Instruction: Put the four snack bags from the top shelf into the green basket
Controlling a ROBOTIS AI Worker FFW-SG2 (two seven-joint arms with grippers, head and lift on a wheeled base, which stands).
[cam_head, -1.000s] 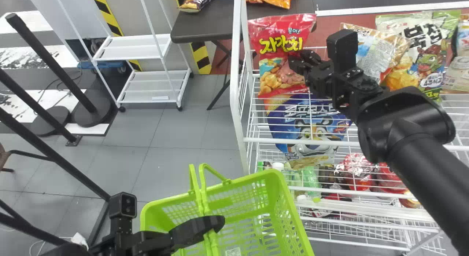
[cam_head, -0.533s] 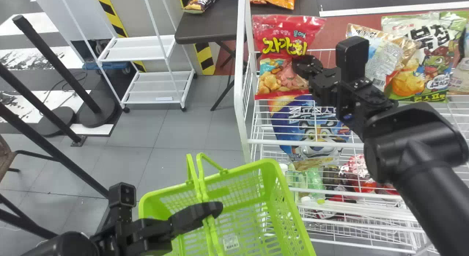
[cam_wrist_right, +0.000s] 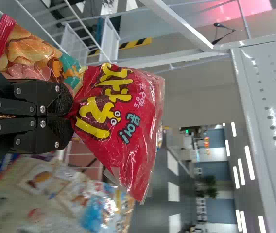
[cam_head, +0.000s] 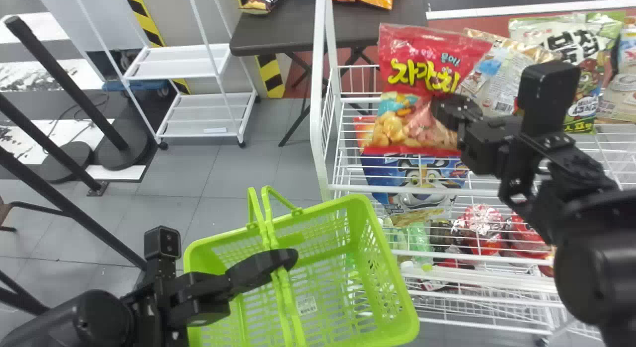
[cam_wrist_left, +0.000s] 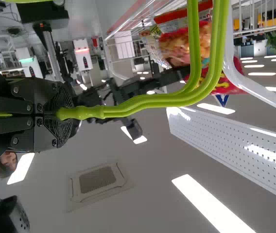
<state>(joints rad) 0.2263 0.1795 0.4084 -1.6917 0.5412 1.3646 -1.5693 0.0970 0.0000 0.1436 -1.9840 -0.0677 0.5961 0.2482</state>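
Extended from the right edge of the head view with the right arm (cam_head: 591, 267), angled leftward at the wrist; pinching the red snack bag (cam_head: 392, 128) by its side in the closed right gripper (cam_head: 444, 108), with film creased at the fingertips and big yellow lettering facing out. Showing below that gripper, behind wires of the white rack (cam_head: 320, 88), the blue snack bag (cam_head: 422, 183); to its right, 3 more, the gold-and-white snack bag (cam_head: 497, 78), the lettered green-and-white snack bag (cam_head: 534, 31) and one at the view's right edge. Clamped on the green basket (cam_head: 323, 208) by its handles (cam_head: 271, 227) with the left gripper (cam_head: 285, 261); bearing 1 white label (cam_head: 306, 305) beneath those fingertips, too small to read.
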